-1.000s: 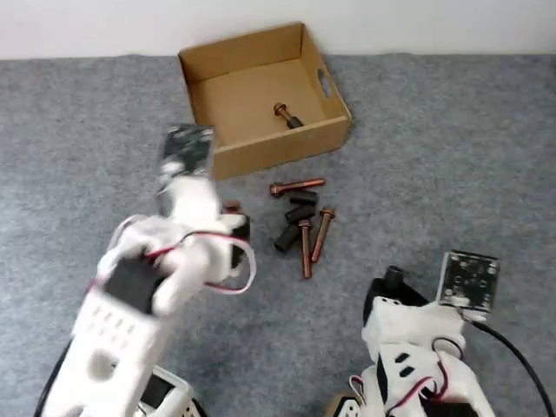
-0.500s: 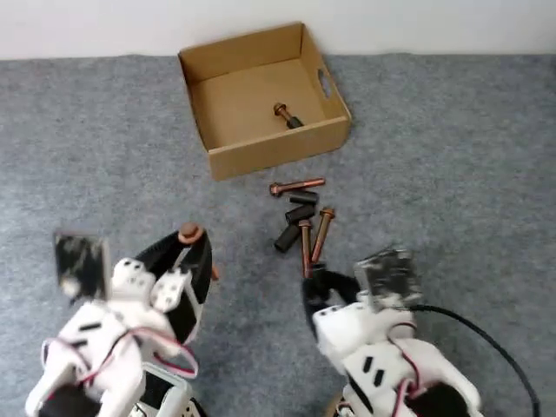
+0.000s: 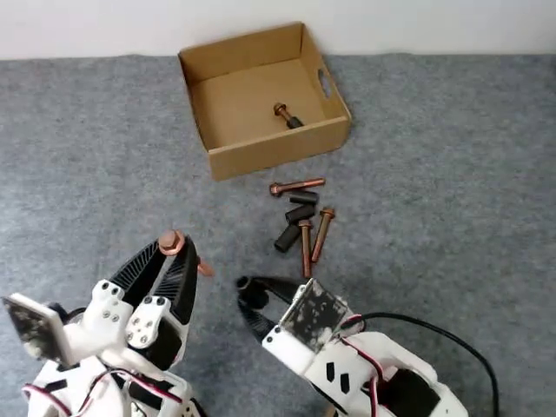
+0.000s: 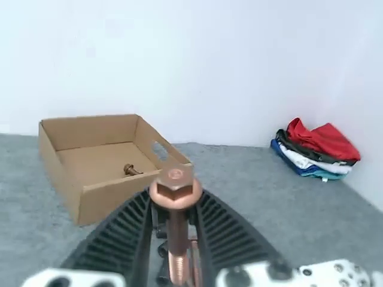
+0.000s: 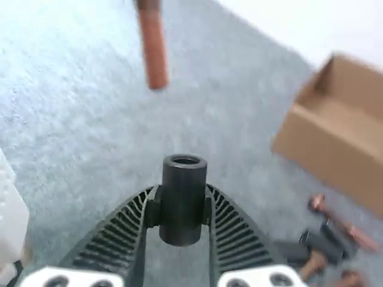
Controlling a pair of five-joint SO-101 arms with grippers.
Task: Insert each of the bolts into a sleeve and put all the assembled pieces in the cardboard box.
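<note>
My left gripper [image 3: 174, 257] [image 4: 173, 206] is shut on a copper bolt [image 3: 171, 244] [image 4: 175, 227], held upright above the carpet at the front left. To its right, my right gripper [image 3: 252, 300] [image 5: 181, 210] is shut on a black sleeve [image 3: 250, 294] [image 5: 182, 206]; the hanging bolt's shank [image 5: 152, 48] lies ahead of it. The cardboard box [image 3: 261, 148] [image 4: 99, 197] at the back holds one assembled bolt and sleeve [image 3: 287, 116] [image 4: 131, 170]. Loose bolts [image 3: 296, 185] and black sleeves [image 3: 298, 213] lie in a pile on the carpet in front of the box.
Grey carpet covers the table. A white wall runs behind the box. A stack of folded clothes [image 4: 314, 149] lies at the far right by the wall. Open carpet stretches left of the box and right of the pile.
The left arm has drawn back from the pile toward the front with the bolt. The right arm has swung left with its sleeve, closing in on the left gripper.
</note>
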